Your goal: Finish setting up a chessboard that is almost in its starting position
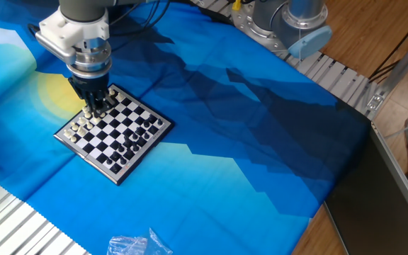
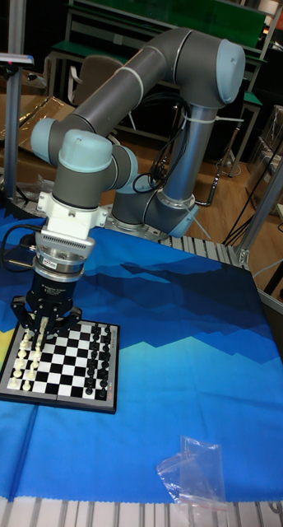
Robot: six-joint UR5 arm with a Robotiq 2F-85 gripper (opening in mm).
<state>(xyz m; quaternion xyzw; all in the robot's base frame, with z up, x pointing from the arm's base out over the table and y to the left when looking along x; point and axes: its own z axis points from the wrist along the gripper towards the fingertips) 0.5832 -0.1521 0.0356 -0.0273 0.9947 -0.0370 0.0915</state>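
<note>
the pincer (image 1: 91,108) sat low over the white side of the chessboard (image 1: 122,138) on the blue-clothed bench, probably to fix a stray piece, though i couldn't tell if it was gripping anything.

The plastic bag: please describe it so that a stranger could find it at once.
Start from the blue cloth covering the table, then go to its near edge, well away from the chessboard and gripper. The plastic bag lies there alone, clear and crumpled, the only transparent thing on the cloth.
</note>
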